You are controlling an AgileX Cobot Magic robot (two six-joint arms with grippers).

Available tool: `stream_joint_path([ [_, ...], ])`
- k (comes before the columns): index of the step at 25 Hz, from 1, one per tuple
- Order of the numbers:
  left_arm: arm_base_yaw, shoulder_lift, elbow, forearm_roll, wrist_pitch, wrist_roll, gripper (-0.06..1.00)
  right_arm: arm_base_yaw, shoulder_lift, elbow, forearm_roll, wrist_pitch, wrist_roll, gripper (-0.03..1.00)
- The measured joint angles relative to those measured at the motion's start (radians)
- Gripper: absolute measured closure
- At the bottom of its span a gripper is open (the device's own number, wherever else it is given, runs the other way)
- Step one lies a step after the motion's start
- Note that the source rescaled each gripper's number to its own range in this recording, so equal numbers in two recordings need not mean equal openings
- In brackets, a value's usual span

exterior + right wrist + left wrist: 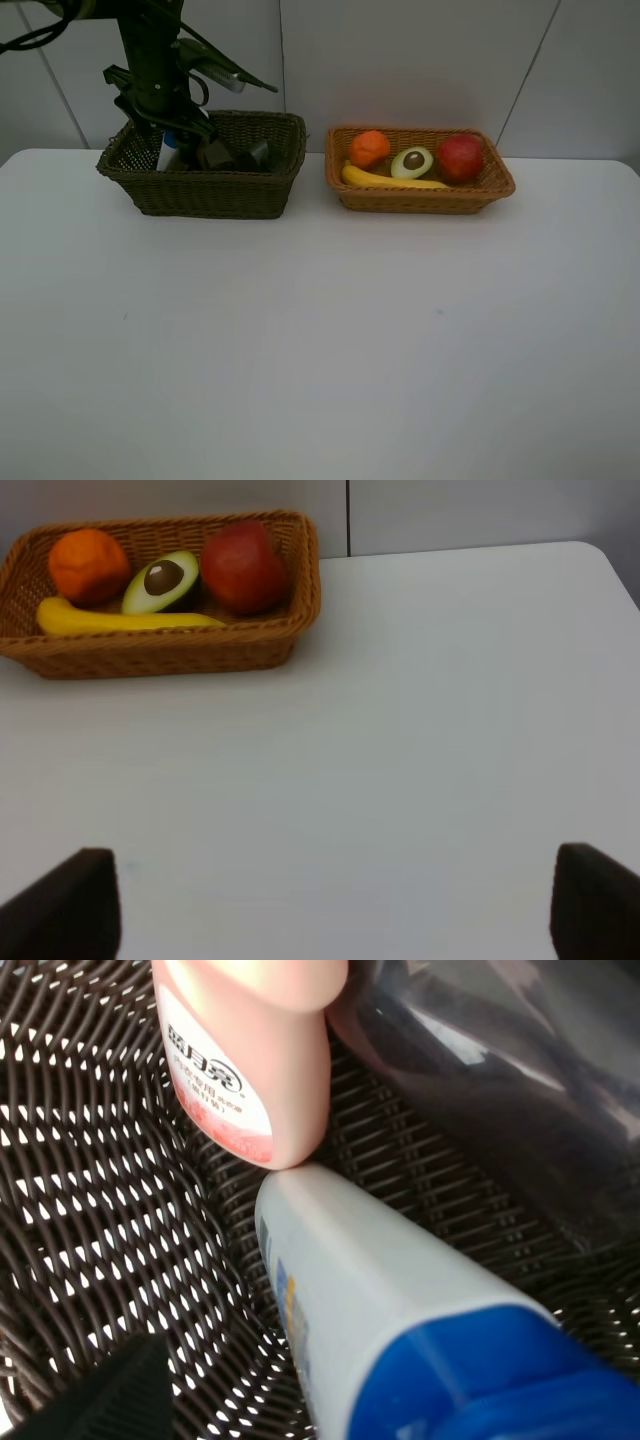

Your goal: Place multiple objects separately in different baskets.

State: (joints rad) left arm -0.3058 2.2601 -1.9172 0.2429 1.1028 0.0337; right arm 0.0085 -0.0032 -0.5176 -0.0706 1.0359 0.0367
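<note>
Two wicker baskets stand side by side at the far edge of the white table point(320, 350), whose near stretch lies bare.

Nearest the cameras, the right tool point(330, 905) hangs above the bare table with its fingers point(70, 905) set wide apart, holding nothing, well apart from both baskets.

Farther back on the right, the light orange-tan basket point(420, 197) holds four fruits. The yellow banana point(385, 180) lies along its near wall. Behind it, the orange point(369, 148) sits at the left end, the avocado half point(412, 162) in the middle with its cut face and pit upward, and the red apple point(460, 157) at the right end.

To the left, the dark olive-brown basket point(205, 190) has the left arm reaching down into it. The left wrist view shows the silver blue-capped tube point(370, 1290) standing tilted in the basket, its flat end touching the pink bottle point(250, 1050); the dark green pump bottle point(500, 1090) lies just beside them. The left tool point(170, 135) is low inside this basket; only one dark fingertip point(110, 1395) shows, apart from the tube, but the tool stands wide open.
</note>
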Motion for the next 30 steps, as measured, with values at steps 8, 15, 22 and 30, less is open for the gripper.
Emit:
stream_joint_path([
  [8, 0.000, -0.007, 0.000, -0.101, -0.002, 0.000, 0.04, 0.000, 0.000, 0.000, 0.000, 0.000, 0.000, 0.12],
  [15, 0.000, -0.035, -0.007, -0.196, 0.001, 0.000, 0.04, 0.000, 0.000, 0.000, 0.000, 0.000, 0.000, 0.12],
  [22, -0.001, -0.041, -0.037, -0.263, 0.075, 0.000, 0.04, 0.000, 0.000, 0.000, 0.000, 0.000, 0.000, 0.12],
  [30, -0.013, -0.135, -0.049, -0.304, 0.109, 0.000, 0.04, 0.000, 0.000, 0.000, 0.000, 0.000, 0.000, 0.12],
])
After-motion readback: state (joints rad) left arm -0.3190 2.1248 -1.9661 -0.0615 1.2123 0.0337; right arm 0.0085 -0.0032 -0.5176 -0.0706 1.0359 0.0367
